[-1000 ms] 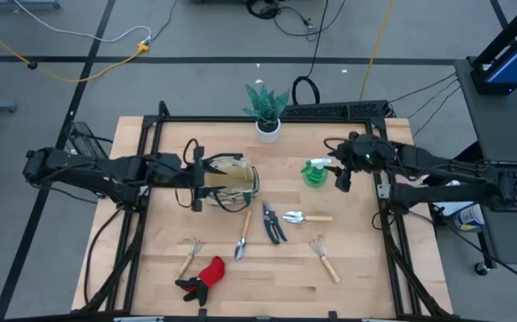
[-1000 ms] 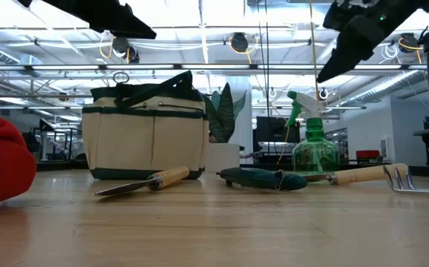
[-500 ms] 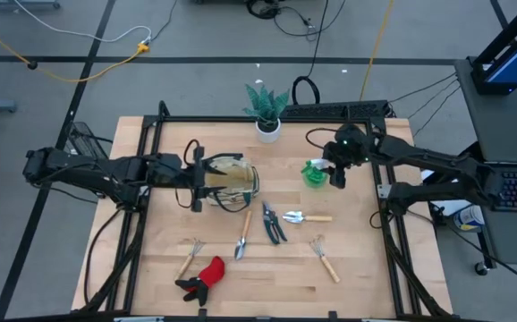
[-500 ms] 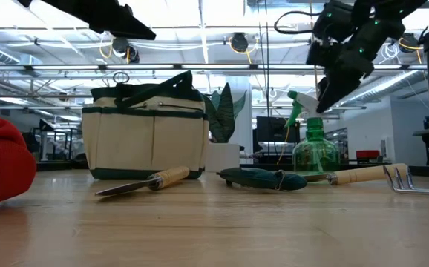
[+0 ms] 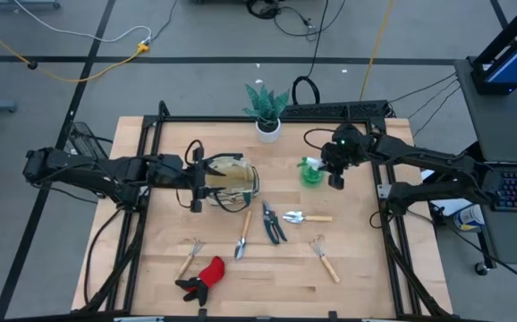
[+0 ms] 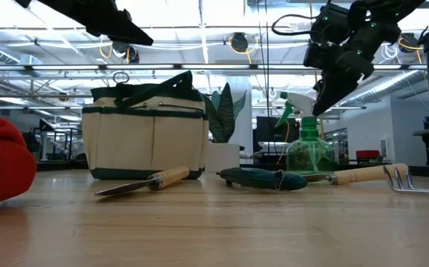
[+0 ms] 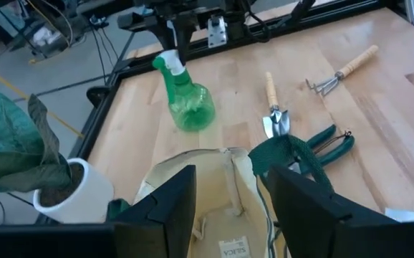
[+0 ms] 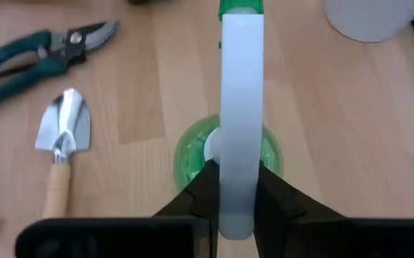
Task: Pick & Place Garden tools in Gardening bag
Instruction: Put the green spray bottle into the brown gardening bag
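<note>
Since a second ago, the right end effector (image 8: pixel 237 188) has been brought down over the spray bottle (image 5: pixel 311 171), and its fingers are now closed on the white sprayer head. Directly beneath it the bottle is seen standing on the desk (image 5: pixel 357 259). Over the bag (image 5: pixel 225 182), the left end effector (image 7: pixel 228 201) is held open and empty.

Glove (image 6: pixel 3 159): cut by the low view's edge; only a red mound shows.
Bag (image 7: pixel 214 208) interior: cut by the left wrist view's edge, partly behind the dark fingers (image 7: pixel 164 208).
Spray bottle (image 8: pixel 228 154) body: mostly hidden under its own white head, right wrist view.
Rake (image 6: pixel 381 175) prongs: cut by the low view's edge.
</note>
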You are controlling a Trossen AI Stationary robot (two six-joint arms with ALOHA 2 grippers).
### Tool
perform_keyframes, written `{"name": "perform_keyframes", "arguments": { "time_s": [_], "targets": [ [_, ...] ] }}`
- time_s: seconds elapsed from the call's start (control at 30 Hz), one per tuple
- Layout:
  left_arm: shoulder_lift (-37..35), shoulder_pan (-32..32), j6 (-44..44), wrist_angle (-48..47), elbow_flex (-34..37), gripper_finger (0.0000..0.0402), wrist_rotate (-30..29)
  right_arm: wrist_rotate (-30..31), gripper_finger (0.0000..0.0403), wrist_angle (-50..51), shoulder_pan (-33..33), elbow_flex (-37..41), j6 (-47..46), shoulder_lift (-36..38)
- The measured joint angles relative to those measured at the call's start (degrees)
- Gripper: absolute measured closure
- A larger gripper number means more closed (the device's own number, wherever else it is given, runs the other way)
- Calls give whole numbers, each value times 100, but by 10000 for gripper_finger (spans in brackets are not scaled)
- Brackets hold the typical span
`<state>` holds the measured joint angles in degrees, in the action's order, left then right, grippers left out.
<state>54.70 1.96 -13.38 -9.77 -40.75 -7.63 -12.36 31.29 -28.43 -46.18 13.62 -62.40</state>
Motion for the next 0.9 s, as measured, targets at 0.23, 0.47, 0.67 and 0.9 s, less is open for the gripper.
{"name": "perform_keyframes", "arguments": {
  "time_s": [0.23, 0.47, 0.67, 0.9],
  "targets": [
    [0, 0, 439, -202, 0, 225, 1, -289, 361, -1190, 318, 5, -872, -1],
    [0, 2, 917, -246, 0, 225, 1, -287, 361, -2804, 999, 5, -1850, 72],
    [0, 2, 1227, -245, 0, 225, -47, -245, 361, -4067, 1387, 5, -2062, 407],
    [2, 4, 775, -179, 0, 225, -99, -246, 361, -5236, 1741, -122, -2239, -27]
  ]
}}
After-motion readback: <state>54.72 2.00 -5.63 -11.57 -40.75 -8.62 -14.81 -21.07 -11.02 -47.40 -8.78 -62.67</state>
